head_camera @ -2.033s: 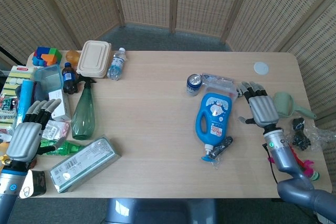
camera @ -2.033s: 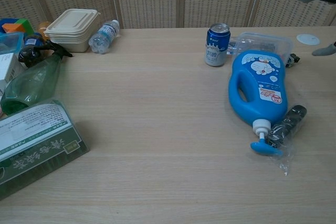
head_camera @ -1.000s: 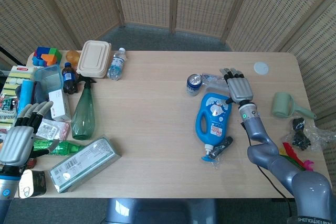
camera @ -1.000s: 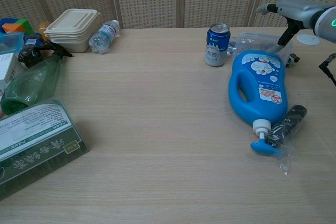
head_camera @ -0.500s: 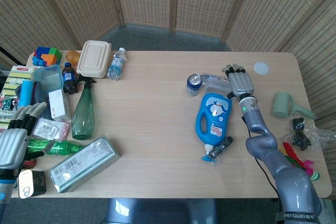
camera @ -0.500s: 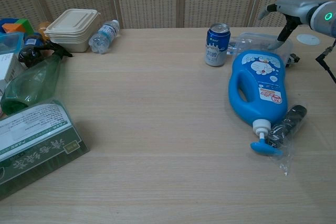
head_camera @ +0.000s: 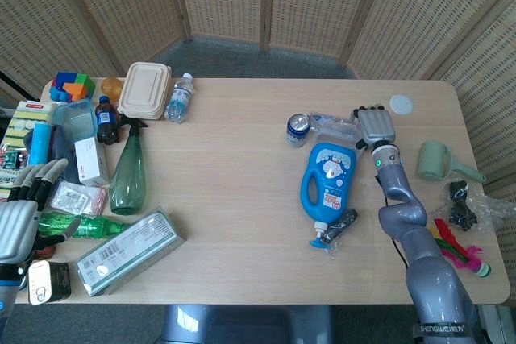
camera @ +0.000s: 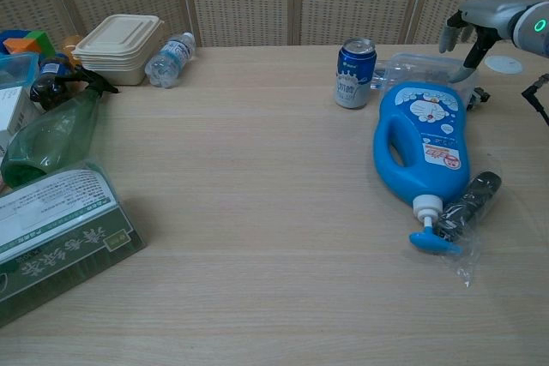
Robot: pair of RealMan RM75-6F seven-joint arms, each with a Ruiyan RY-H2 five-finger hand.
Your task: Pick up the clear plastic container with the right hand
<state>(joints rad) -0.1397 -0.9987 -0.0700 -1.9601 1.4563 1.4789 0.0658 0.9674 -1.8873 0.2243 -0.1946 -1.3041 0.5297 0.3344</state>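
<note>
The clear plastic container [head_camera: 334, 126] [camera: 420, 69] lies flat at the table's far side, between a blue drink can [head_camera: 297, 128] [camera: 355, 61] and my right hand. My right hand [head_camera: 374, 127] [camera: 477, 21] hovers at the container's right end, fingers [camera: 467, 61] bent downward beside its rim, with nothing held. Whether a fingertip touches the rim is unclear. My left hand [head_camera: 19, 217] hovers over the left table edge, fingers spread and empty; the chest view does not show it.
A blue detergent bottle [head_camera: 329, 181] [camera: 424, 139] lies right in front of the container, a wrapped dark item [head_camera: 341, 227] at its pump. A white lid [head_camera: 401, 104] and green scoop [head_camera: 439, 159] lie to the right. A green spray bottle [head_camera: 129, 172], a box [head_camera: 129, 251] and clutter fill the left.
My right hand swung in from the right to the container's right end and bent its fingers downward. My left hand drifted left toward the table edge.
</note>
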